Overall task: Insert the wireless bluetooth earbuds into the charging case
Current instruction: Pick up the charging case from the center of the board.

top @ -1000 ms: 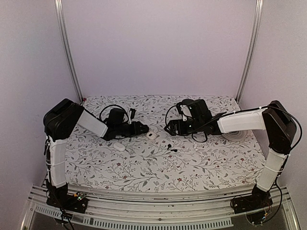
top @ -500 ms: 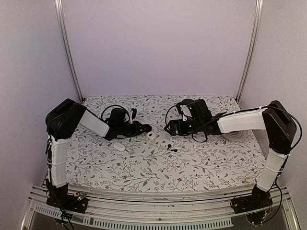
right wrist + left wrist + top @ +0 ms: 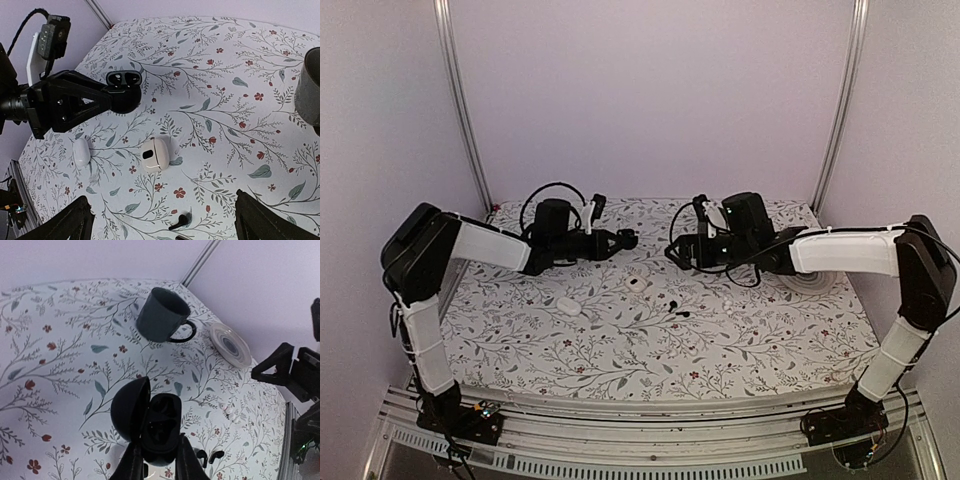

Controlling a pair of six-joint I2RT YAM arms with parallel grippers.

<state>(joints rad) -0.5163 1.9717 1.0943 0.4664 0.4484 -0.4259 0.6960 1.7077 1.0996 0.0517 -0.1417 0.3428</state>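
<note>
**Case gripped, lid open**

Left gripper (image 3: 159, 450) clamps the charging case (image 3: 162, 420) above the table (image 3: 225, 75). Right gripper (image 3: 161, 200) gapes wide, empty. Below lie a white pod (image 3: 154, 154), a white pebble (image 3: 80, 151) and the earbuds (image 3: 181, 220). The case is glossy black.

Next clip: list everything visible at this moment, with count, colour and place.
charging case: one, black, lid open, held above the table
earbuds: two, black, loose on the table near its middle
oval pebble: one, white, on the table, left side
rounded piece: one, white with a dark spot, mid-table
small bits: two, white, right of the earbuds
mug: one, dark grey, far right
disc: one, white, beside the mug
table: one, floral cover
left fingers: black, shut on the case
right fingers: black, open, empty
</note>
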